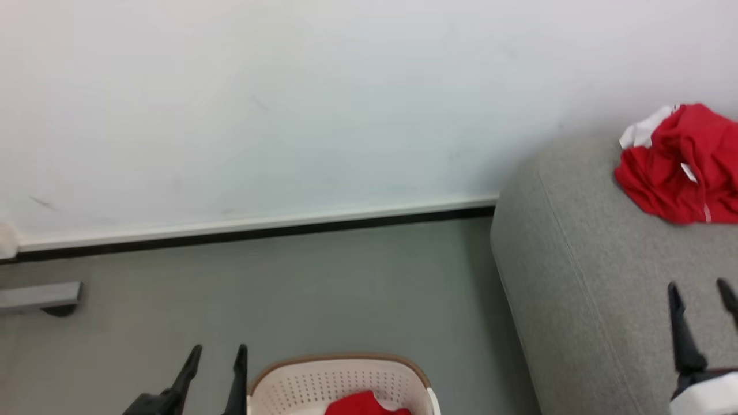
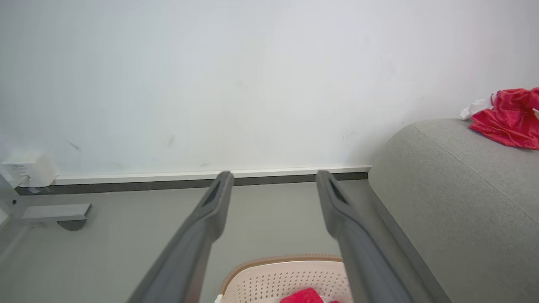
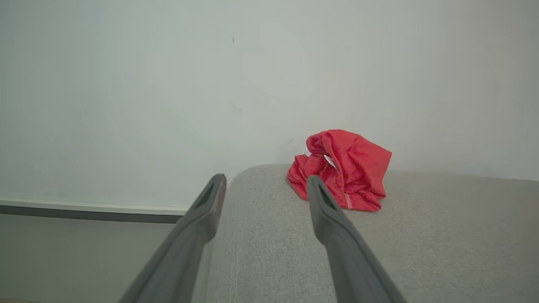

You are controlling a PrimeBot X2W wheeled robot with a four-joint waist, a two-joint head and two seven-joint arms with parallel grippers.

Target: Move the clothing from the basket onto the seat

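A: Anything gripped right now?

B: Nothing. The left hand (image 1: 219, 349) has its fingers apart and empty; it hangs over the floor (image 1: 346, 288), just left of the cream basket (image 1: 340, 381). The right hand (image 1: 697, 285) is spread too, also empty, above the grey seat (image 1: 594, 300).

A: And what is to be moved?

B: One red piece (image 1: 364, 404) lies inside the basket, at the head view's lower edge. A crumpled red garment (image 1: 680, 167) with a white patch sits on the seat near the wall (image 1: 288, 115), ahead of the right hand and well apart from its fingertips.
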